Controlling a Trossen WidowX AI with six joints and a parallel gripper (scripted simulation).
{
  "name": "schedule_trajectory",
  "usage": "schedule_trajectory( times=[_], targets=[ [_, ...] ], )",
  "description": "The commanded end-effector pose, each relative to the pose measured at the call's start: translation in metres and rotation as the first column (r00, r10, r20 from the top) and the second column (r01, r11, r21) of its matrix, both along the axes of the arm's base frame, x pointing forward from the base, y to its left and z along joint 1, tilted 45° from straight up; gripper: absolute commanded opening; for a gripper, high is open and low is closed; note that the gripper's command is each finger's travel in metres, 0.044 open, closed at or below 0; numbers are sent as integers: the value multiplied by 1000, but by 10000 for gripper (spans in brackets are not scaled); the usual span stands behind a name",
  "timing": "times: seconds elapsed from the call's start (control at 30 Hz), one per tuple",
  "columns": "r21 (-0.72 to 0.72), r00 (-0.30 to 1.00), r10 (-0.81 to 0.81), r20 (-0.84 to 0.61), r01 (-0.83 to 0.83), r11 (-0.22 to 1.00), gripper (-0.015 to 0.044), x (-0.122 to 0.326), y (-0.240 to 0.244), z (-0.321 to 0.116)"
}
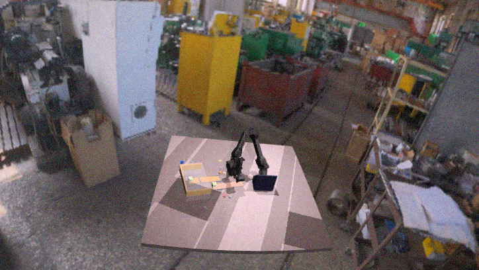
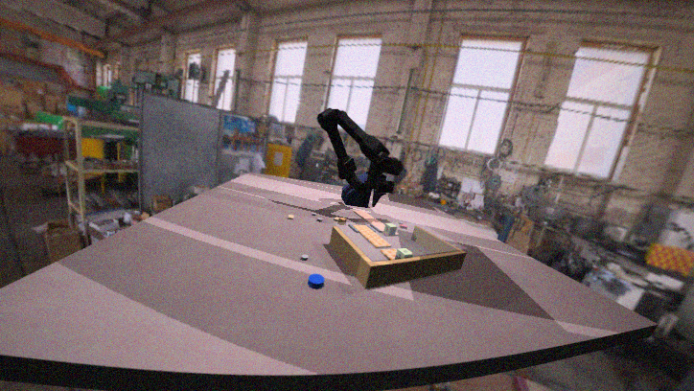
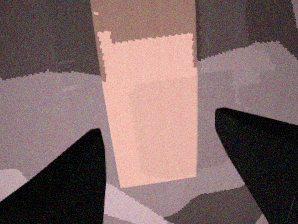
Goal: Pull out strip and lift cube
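Observation:
My gripper (image 1: pixel 239 179) (image 2: pixel 373 204) (image 3: pixel 160 128) is open and empty. Its fingertips stand on either side of the near end of a salmon strip (image 1: pixel 231 184) (image 2: pixel 361 214) (image 3: pixel 167 150), apart from it, and the strip looks unbroken where it shows. A pale green cube (image 1: pixel 214 184) (image 2: pixel 389 229) stands at the strip's far end, by the tray's open side. An orange strip (image 1: pixel 210 179) (image 2: pixel 373 236) lies beside it with a gap before a short orange piece (image 1: pixel 194 180) (image 2: pixel 388 253). Another pale green cube (image 1: pixel 190 179) (image 2: pixel 404 253) stands at that piece. Labels are too small to read.
A wooden-walled tray (image 1: pixel 198 192) (image 2: pixel 412 276) surrounds the strips' far ends on three sides. A dark blue panel (image 1: pixel 264 183) stands beside the arm. A blue round piece (image 1: pixel 182 162) (image 2: pixel 315 280) lies outside the tray. Small pebble-like bits (image 1: pixel 225 195) (image 2: pixel 304 257) are scattered around.

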State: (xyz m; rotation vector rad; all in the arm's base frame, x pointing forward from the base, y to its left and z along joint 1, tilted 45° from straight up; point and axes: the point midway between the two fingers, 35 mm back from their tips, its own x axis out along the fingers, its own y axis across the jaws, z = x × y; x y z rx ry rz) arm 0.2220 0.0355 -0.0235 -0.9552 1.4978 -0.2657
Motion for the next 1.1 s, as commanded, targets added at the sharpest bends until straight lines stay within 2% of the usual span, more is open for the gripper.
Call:
schedule_trajectory(
  times=[0.0,0.13,1.07],
  targets=[
    [-4,1000,6,0,-6,1000,341,14,6,-1],
    [-4,1000,6,1,-6,1000,440,28,12,-2],
    [-1,1000,6,8,-6,1000,440,127,55,-8]
  ],
)
